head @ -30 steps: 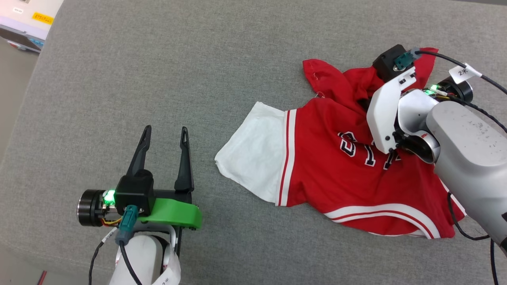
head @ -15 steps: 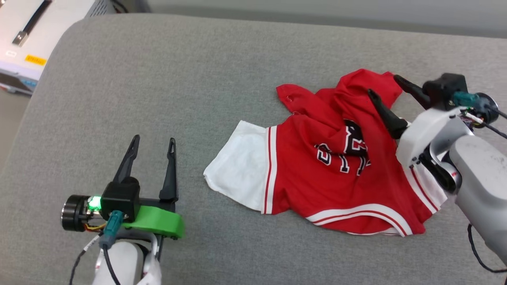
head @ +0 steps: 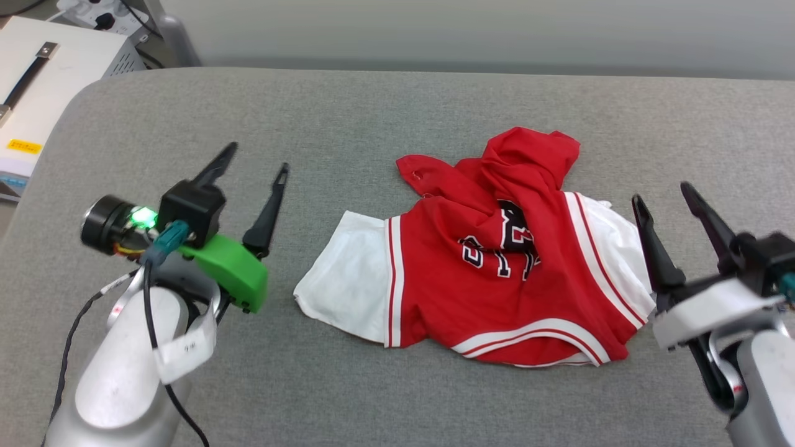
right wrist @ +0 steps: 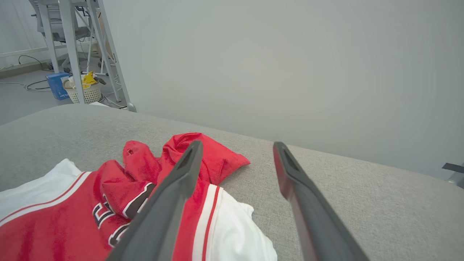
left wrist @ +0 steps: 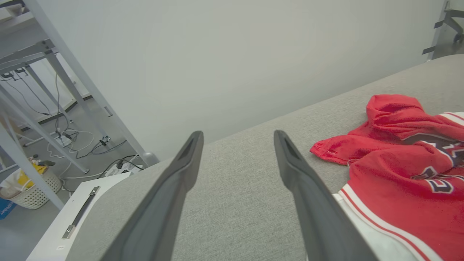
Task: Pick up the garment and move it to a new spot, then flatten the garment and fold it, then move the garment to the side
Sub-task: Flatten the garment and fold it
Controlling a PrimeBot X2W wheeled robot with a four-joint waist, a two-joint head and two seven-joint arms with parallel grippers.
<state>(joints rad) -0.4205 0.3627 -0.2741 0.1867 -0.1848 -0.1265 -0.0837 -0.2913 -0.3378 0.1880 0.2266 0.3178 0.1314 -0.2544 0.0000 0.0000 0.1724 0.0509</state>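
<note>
- On the garment (head: 497,273), a red fold covers part of the lettering (head: 497,251), so it cannot be read.
- The right claw (head: 659,192), at 4 o'clock in the head view, is blurred at its base, and its arm is cut by the right and bottom edges.
- In the right wrist view, one finger (right wrist: 170,203) hides part of the garment, which the bottom edge cuts at 7 o'clock.
- The box (head: 37,105) at 10 o'clock is cut by the left edge, and its yellow label (head: 23,146) is too small to read.
</note>
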